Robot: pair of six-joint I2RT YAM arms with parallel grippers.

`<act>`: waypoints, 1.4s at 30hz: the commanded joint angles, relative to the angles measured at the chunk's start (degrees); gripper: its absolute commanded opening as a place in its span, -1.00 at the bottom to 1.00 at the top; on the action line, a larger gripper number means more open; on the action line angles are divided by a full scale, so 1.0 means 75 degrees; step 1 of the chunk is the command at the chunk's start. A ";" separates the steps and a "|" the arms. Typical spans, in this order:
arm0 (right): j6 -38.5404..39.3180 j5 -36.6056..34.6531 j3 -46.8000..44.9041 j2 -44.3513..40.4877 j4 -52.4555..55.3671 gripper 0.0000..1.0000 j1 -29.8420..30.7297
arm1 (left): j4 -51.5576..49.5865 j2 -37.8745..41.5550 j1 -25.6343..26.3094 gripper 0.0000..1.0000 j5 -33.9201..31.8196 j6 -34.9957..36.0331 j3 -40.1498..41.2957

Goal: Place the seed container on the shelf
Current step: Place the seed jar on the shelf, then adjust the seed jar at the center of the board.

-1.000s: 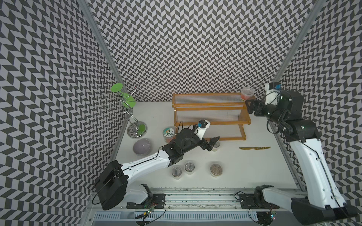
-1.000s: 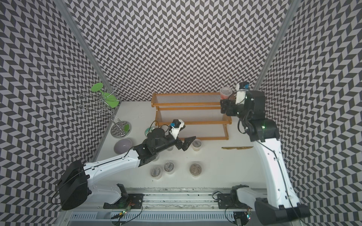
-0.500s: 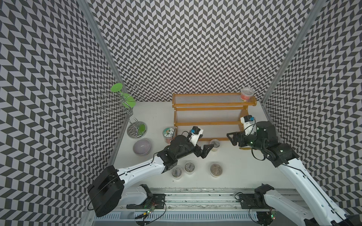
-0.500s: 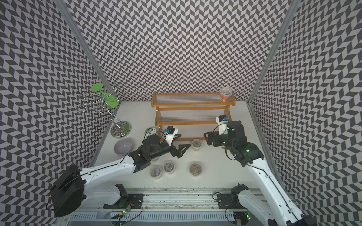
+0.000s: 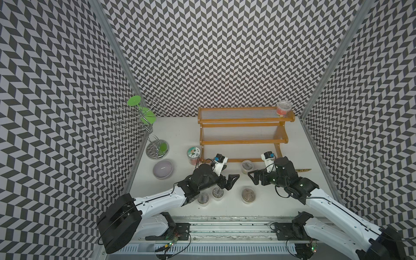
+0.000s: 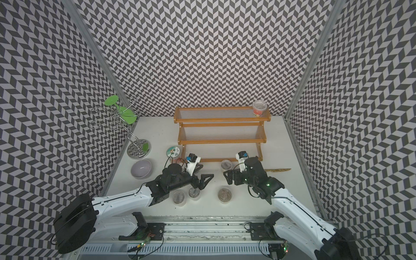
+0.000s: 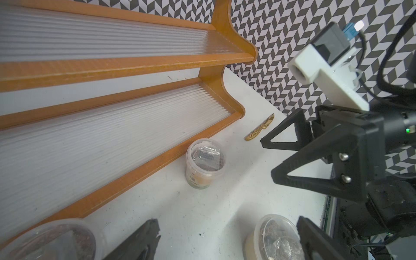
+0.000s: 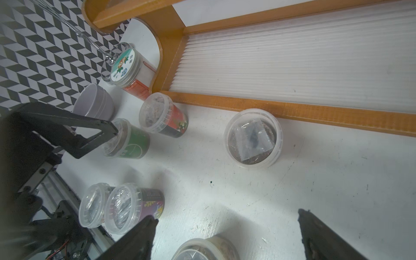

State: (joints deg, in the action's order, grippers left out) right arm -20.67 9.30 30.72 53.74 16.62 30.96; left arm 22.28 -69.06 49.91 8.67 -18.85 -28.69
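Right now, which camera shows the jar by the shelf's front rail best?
Right wrist: the jar is large, its lid and inner packet clear. Left wrist shows it smaller, side label visible; both top views show it tiny.

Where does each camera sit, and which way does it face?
Top views: high over the front, facing down and back at the table and shelf; both arms, left hand and right hand show.
Left wrist: on the left arm, facing the shelf; its own fingers and the right hand show.
Right wrist: on the right arm, facing down at the table; its own fingers and a left finger show.
Shared: both wrist views show the jar by the shelf's bottom rail.
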 commanded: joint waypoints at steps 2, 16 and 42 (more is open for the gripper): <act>-0.0052 -0.0413 -0.0195 0.0311 -0.1281 1.00 0.0056 | 0.0125 -0.0232 0.0072 0.99 0.0001 -0.0080 -0.0119; 0.0706 -0.1645 -0.0031 0.1346 -0.2014 0.99 0.0647 | -0.0420 -0.0579 0.0068 0.99 -0.0700 -0.0139 -0.0628; 0.0331 -0.3103 0.1632 0.3864 -0.0962 0.87 0.1217 | -0.0627 0.0313 -0.0045 0.99 -0.1253 -0.0034 -0.0126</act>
State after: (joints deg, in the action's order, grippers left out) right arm -15.97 -13.17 41.10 82.32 9.08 39.97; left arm 17.82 -67.53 49.84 -0.32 -19.38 -29.98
